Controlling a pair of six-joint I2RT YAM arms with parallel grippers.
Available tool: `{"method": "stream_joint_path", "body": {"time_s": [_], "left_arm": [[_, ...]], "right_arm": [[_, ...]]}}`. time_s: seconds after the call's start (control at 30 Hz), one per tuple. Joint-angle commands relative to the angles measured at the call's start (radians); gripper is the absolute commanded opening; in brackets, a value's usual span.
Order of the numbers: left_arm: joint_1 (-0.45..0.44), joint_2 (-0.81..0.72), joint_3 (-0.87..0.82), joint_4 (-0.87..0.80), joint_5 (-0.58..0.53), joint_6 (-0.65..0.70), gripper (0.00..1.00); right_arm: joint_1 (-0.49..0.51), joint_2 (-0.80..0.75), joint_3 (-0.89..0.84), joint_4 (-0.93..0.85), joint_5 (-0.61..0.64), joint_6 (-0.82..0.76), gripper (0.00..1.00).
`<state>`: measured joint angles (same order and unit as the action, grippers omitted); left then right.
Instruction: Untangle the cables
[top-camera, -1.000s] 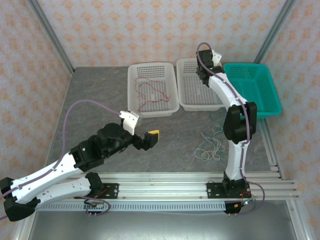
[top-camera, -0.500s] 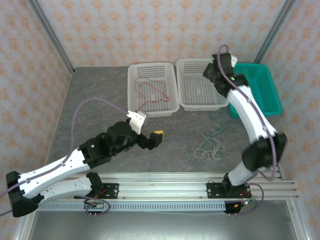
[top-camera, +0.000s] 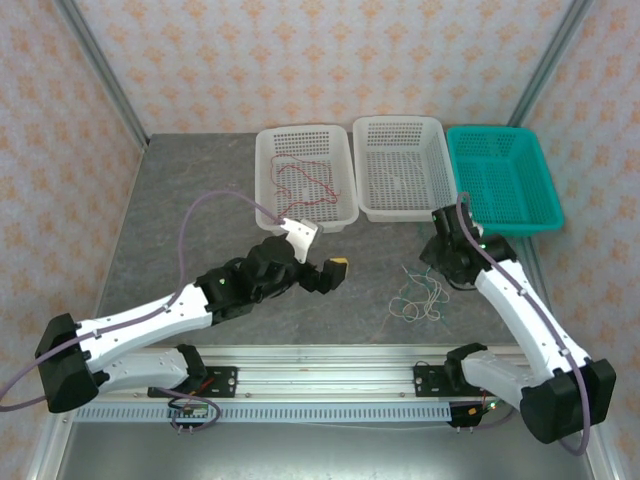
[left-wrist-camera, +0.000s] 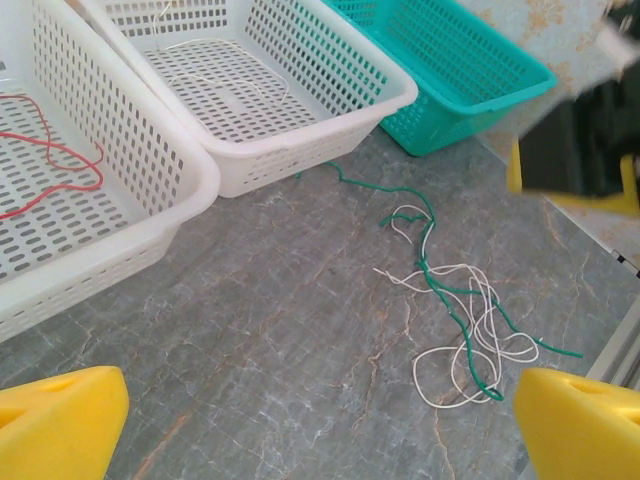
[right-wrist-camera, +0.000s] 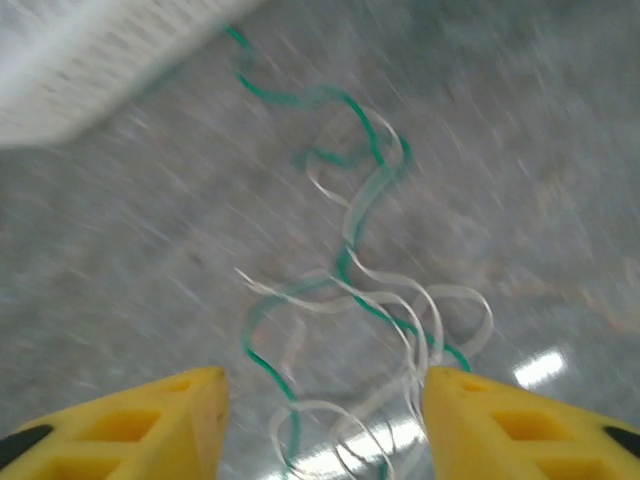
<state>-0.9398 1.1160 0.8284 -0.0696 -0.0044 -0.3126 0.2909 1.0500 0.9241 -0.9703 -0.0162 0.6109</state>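
right pincer (right-wrist-camera: 325, 410) half open over the green-white cables (top-camera: 422, 295), 4 o'clock on the bench (top-camera: 190, 200) | left pincer (left-wrist-camera: 320, 420) wide, empty | red cable (top-camera: 300, 185) sat in the 12 o'clock basket (top-camera: 300, 225) | risk imo: grabbing both strands would've cinched the knot

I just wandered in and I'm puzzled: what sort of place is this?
Probably a robot test booth: two arms bolted to a metal rail, patterned screens walling in the table, sorting baskets and tangled cables laid out.
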Motion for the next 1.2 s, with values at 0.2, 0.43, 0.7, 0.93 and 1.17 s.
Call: {"method": "stream_joint_path", "body": {"time_s": [0.2, 0.43, 0.7, 0.93, 1.17], "left_arm": [[0.004, -0.010, 0.012, 0.051, -0.006, -0.010, 0.99], [0.004, -0.037, 0.005, 0.015, -0.024, 0.001, 0.99], [0.003, -0.079, -0.031, 0.019, -0.051, -0.014, 0.99], [0.003, -0.078, -0.049, 0.049, -0.054, -0.035, 0.99], [0.003, -0.078, -0.041, 0.029, -0.051, -0.028, 0.99]], "right_arm": [[0.003, 0.060, -0.189, -0.061, -0.085, 0.141, 0.40], [0.004, 0.128, -0.241, 0.061, -0.086, 0.165, 0.31], [0.005, 0.128, -0.293, 0.094, -0.202, 0.248, 0.23], [0.007, 0.096, -0.306, 0.048, -0.254, 0.318, 0.36], [0.007, 0.156, -0.186, 0.174, -0.136, 0.201, 0.33]]}}
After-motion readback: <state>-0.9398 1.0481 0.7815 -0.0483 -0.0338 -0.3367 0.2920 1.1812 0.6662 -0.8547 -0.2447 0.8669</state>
